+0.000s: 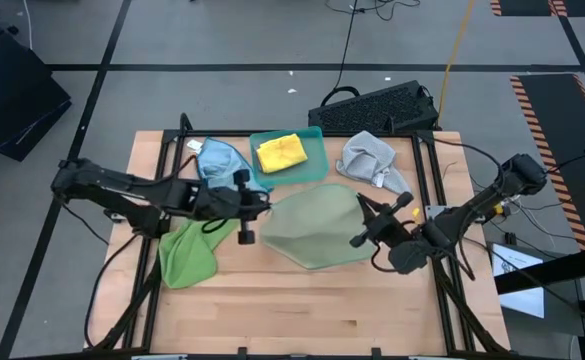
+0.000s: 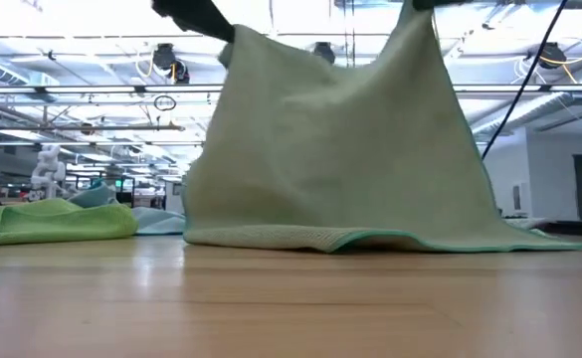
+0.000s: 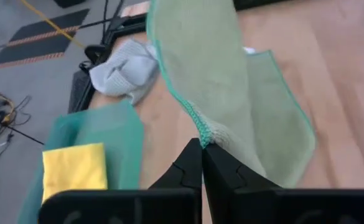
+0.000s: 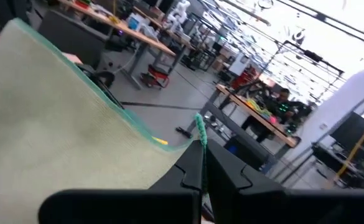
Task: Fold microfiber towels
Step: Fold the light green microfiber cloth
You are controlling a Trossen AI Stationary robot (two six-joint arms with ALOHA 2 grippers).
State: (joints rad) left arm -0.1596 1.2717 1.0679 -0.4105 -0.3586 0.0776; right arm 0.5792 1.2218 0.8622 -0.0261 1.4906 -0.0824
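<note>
while both pincers pinch the same pale green towel (image 1: 317, 228) by neighbouring corners, it hangs between them like a tent, its lower hem trailing on the wooden table (image 1: 302, 310) below. the left gripper (image 3: 201, 149) is clamped tight on a stitched corner, and the right gripper (image 4: 200, 144) is likewise closed hard on the teal-edged corner across from it. just beside the left pincer, on its near side, lies a crumpled bright green towel (image 1: 187, 255); a little beyond it sits the light blue towel (image 1: 219, 160), then the teal tray (image 1: 317, 165) with the yellow towel (image 1: 280, 152) in it. beyond the right pincer a grey towel (image 1: 370, 158) is bunched near the far edge. my worry: each grip bites only a thin corner, so pulling the arms apart could tug one free, and a dragging hem may catch on the wood and fold crooked.
</note>
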